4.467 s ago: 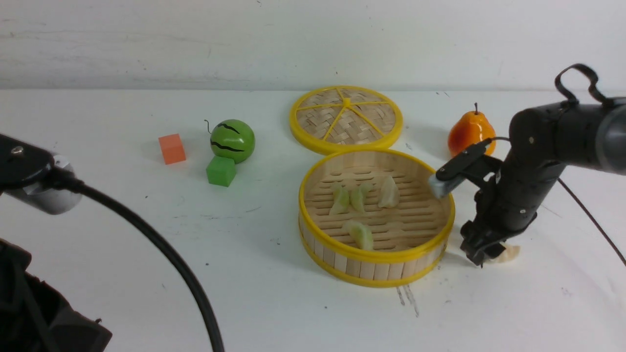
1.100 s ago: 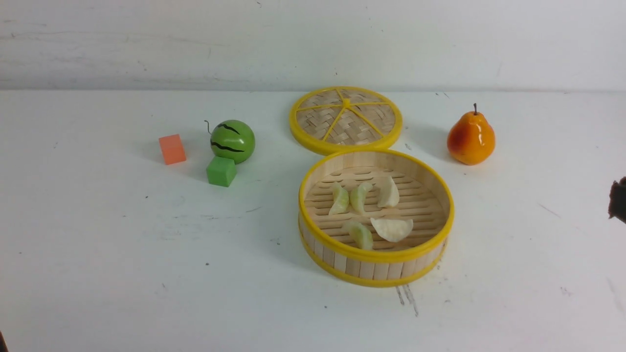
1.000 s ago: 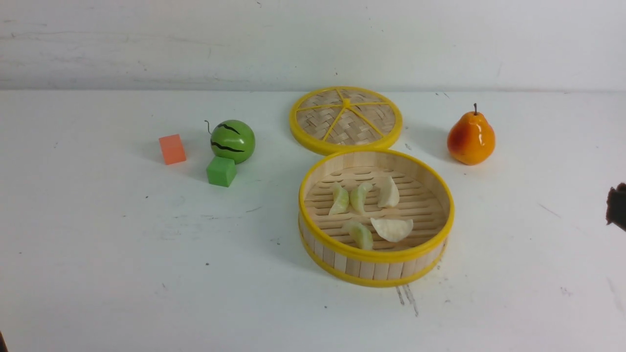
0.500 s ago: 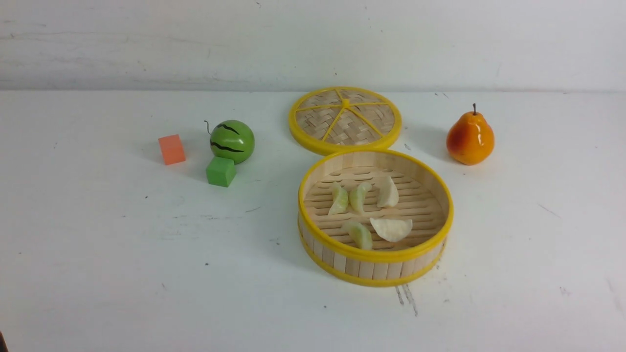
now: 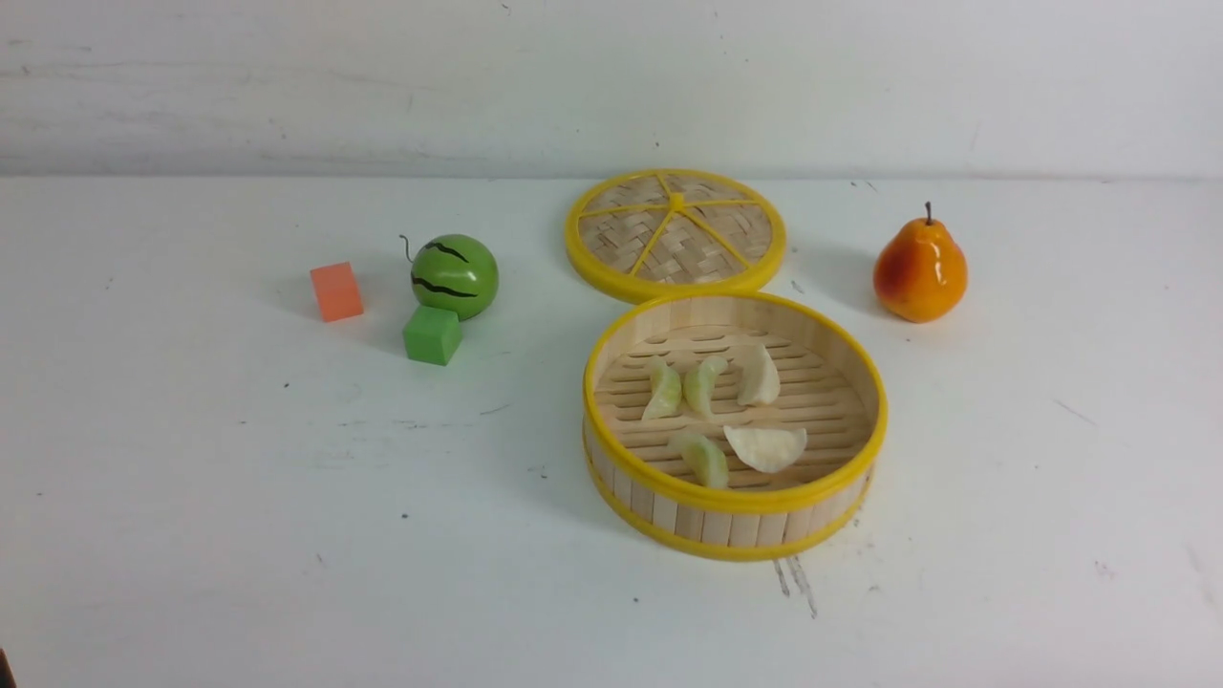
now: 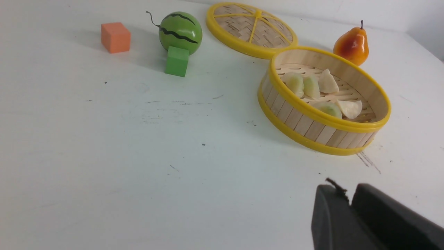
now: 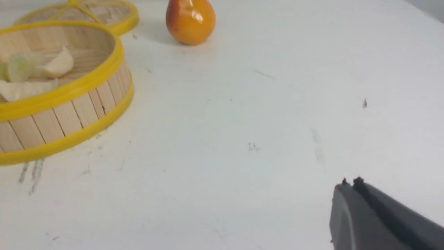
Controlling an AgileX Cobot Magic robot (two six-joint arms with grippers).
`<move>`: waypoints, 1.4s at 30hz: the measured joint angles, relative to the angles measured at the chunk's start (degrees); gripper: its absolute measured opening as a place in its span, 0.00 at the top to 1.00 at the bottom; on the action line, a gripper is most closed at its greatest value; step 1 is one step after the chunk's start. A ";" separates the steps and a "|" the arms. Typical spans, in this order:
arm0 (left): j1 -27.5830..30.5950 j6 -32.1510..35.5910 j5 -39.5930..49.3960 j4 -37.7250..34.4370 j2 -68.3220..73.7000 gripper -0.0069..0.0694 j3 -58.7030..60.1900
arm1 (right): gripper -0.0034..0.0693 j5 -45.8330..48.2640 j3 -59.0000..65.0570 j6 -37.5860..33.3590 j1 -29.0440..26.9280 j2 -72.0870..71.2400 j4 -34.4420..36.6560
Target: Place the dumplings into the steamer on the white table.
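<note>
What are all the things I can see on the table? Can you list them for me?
Round bamboo steamer basket with yellow rims: one, tan and yellow, centre-right on the table.
Small crescent toy dumplings: five, pale cream to greenish, inside the basket.
Flat woven lid with yellow rim: one, just behind the basket.
Toy pear: one, orange-yellow, far right.
Toy watermelon ball: one, green with dark stripes, left of the lid.
Green cube: one, in front of the watermelon.
Orange cube: one, furthest left.
White table: one, under everything.
Left hand: black, closed, empty.
Right hand: black, closed, empty.
</note>
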 joint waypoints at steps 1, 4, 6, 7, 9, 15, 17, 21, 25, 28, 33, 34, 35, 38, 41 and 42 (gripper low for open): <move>0.00 0.00 0.00 0.00 0.00 0.80 0.00 | 0.98 0.58 -0.17 0.00 0.00 0.00 0.16; 0.00 0.00 0.00 0.00 0.00 0.80 0.00 | 0.98 1.78 -0.40 0.05 -0.05 0.00 1.65; 0.00 0.00 0.00 0.00 0.00 0.79 0.00 | 0.98 2.04 -0.45 0.05 -0.05 0.00 1.97; 0.00 0.00 0.00 0.00 0.00 0.79 0.00 | 0.98 2.04 -0.45 0.05 -0.05 0.00 1.97; 0.00 0.00 0.00 0.00 0.00 0.79 0.00 | 0.98 2.05 -0.45 0.05 -0.05 0.00 2.19; 0.00 0.00 0.00 0.00 0.00 0.79 0.00 | 0.97 2.10 -0.45 0.05 -0.05 0.00 2.45; 0.00 0.00 0.00 0.00 0.00 0.79 0.00 | 0.97 2.10 -0.45 0.05 -0.05 0.00 2.45; 0.00 0.00 0.00 0.00 0.00 0.79 0.00 | 0.97 2.10 -0.45 0.05 -0.05 0.00 2.56; 0.00 0.00 0.00 0.00 0.00 0.79 0.00 | 0.97 2.10 -0.45 0.05 -0.05 0.00 2.58; 0.00 0.00 0.00 0.00 0.00 0.79 0.00 | 0.96 2.10 -0.45 0.05 -0.05 0.00 2.58; 0.00 0.00 -0.07 0.27 0.00 0.78 0.11 | 0.96 2.10 -0.45 0.05 -0.05 0.00 2.63; 0.00 0.00 -0.54 0.49 0.00 0.78 0.36 | 0.96 2.10 -0.45 0.06 -0.05 0.00 2.63; 0.00 0.00 -1.43 0.60 0.00 0.78 0.70 | 0.96 2.10 -0.45 0.06 -0.05 0.00 2.70; 0.00 0.00 -5.26 0.64 0.00 0.78 1.76 | 0.96 2.10 -0.45 0.06 -0.05 0.00 2.83; 2.31 0.15 -15.38 -0.40 0.00 0.84 5.23 | 0.95 2.10 -0.45 0.06 -0.05 0.00 2.83; 3.78 0.66 -18.55 -1.64 0.00 0.87 6.54 | 0.95 2.10 -0.45 0.06 -0.05 0.00 2.83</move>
